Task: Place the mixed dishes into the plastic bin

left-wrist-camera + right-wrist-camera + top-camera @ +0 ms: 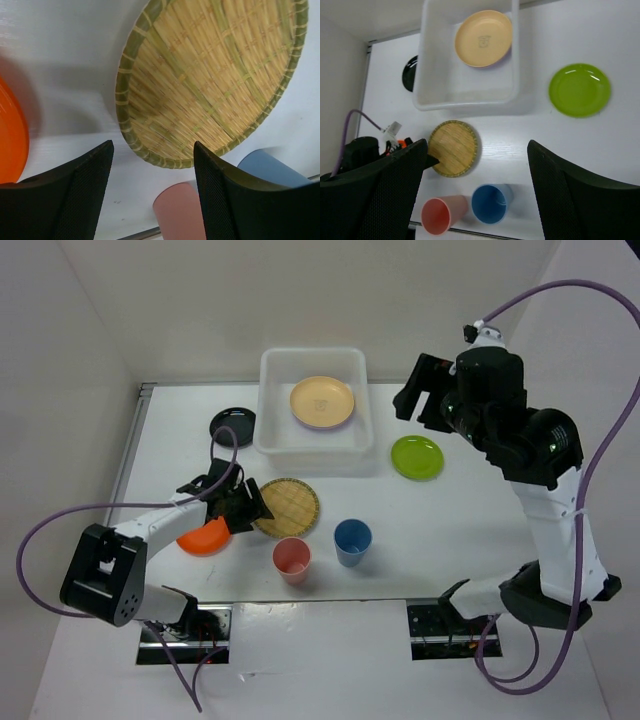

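Observation:
The white plastic bin stands at the back centre and holds a tan plate lying on a lavender plate, of which only the rim shows. The yellow lattice plate lies in front of the bin. My left gripper is open and empty, low at that plate's left edge; the left wrist view shows the lattice plate just beyond the gripper. The orange plate lies beside my left wrist. My right gripper is open and empty, high beside the bin's right side.
A black plate lies left of the bin and a lime green plate right of it. A pink cup and a blue cup stand near the table's front edge. White walls enclose the table.

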Controlling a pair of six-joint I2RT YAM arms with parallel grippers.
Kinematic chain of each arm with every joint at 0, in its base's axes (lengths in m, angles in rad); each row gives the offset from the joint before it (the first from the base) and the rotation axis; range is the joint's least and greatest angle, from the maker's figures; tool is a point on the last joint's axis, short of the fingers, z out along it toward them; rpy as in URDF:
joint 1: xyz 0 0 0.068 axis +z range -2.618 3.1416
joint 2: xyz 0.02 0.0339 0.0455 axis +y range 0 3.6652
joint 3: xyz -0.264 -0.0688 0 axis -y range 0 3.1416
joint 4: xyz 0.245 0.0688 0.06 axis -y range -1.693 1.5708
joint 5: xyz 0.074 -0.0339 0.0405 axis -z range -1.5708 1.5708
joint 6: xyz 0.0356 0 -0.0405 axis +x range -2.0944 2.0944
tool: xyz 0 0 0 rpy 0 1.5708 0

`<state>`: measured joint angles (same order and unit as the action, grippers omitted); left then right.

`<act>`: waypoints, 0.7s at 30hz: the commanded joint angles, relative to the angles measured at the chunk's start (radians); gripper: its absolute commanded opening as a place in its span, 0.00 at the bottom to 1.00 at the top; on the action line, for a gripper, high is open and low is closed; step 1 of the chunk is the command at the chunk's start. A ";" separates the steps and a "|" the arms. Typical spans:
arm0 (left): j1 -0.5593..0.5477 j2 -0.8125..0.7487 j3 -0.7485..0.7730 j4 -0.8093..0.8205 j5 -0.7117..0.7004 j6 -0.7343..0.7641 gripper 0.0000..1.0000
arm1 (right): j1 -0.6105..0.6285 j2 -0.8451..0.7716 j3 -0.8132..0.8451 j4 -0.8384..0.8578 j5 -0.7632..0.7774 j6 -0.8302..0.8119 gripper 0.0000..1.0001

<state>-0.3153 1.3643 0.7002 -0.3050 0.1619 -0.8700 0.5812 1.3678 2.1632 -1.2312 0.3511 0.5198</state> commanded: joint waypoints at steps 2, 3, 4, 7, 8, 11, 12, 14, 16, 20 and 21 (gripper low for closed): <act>0.005 0.027 0.002 0.030 -0.018 0.005 0.72 | -0.107 -0.116 -0.184 0.108 -0.017 -0.023 0.85; 0.005 0.027 0.002 0.043 -0.018 0.005 0.72 | -0.130 -0.137 -0.221 0.130 -0.033 -0.032 0.85; 0.005 0.039 0.002 0.052 -0.018 -0.007 0.72 | -0.182 -0.174 -0.255 0.150 -0.082 -0.041 0.85; 0.005 0.052 -0.033 0.124 -0.007 -0.041 0.68 | -0.257 -0.219 -0.357 0.209 -0.139 -0.070 0.85; 0.005 0.052 -0.044 0.145 0.002 -0.052 0.67 | -0.258 -0.228 -0.396 0.231 -0.152 -0.070 0.85; 0.005 0.052 -0.077 0.201 -0.009 -0.078 0.61 | -0.285 -0.251 -0.454 0.262 -0.179 -0.070 0.85; 0.005 0.052 -0.077 0.210 -0.009 -0.087 0.60 | -0.299 -0.251 -0.465 0.278 -0.179 -0.070 0.85; 0.005 0.061 -0.097 0.224 -0.009 -0.087 0.58 | -0.310 -0.262 -0.483 0.294 -0.192 -0.070 0.85; 0.005 0.079 -0.106 0.251 -0.009 -0.096 0.52 | -0.310 -0.262 -0.503 0.303 -0.192 -0.080 0.85; 0.005 0.088 -0.131 0.287 -0.018 -0.118 0.45 | -0.320 -0.282 -0.546 0.325 -0.192 -0.080 0.85; 0.005 0.088 -0.140 0.297 -0.018 -0.118 0.40 | -0.320 -0.282 -0.555 0.325 -0.192 -0.080 0.85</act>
<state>-0.3145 1.4307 0.5926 -0.0578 0.1623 -0.9733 0.2749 1.1156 1.6337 -0.9798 0.1677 0.4568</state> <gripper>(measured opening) 0.426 0.852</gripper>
